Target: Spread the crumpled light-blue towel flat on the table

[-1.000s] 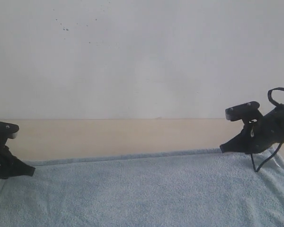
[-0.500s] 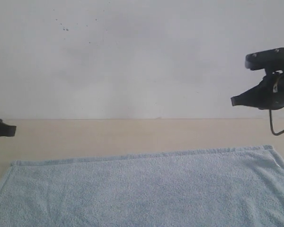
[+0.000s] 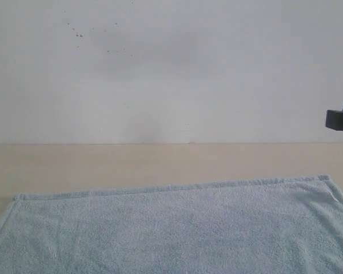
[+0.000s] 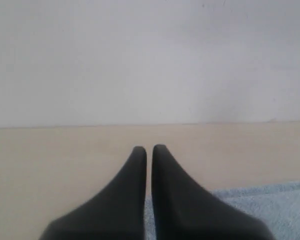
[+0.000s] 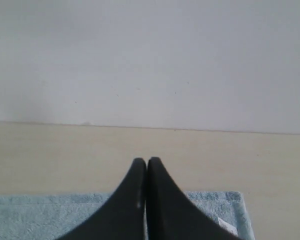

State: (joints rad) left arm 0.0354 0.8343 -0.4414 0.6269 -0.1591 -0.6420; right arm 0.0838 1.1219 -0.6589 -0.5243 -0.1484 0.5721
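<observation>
While the towel [image 3: 171, 228] lies spread across the near part of the table [image 3: 160, 162], I see its far hem running almost straight from the left corner to the right corner, with no folds in the part shown. Its near edge and both near corners fall outside the exterior view, so I cannot confirm those are flat. A band of bare table separates the far hem from the table's far edge, where the white wall [image 3: 171, 68] begins.

The left gripper [image 4: 148, 148] is raised and drawn back from the towel's far left corner, fingers drawn nearly together with only a thin slit between them, holding nothing. The right gripper [image 5: 147, 160] is raised and drawn back from the far right corner, its tips pressed together and empty. In the exterior view only a dark piece of the right arm [image 3: 342, 120] shows at the right edge, raised clear of the cloth.

My worry is any low pass. Pinched tips dragging across the pile, or snagging the hem at a corner, would pull the cloth and rumple it again. I would also not call the task done without sight of the near edge.
</observation>
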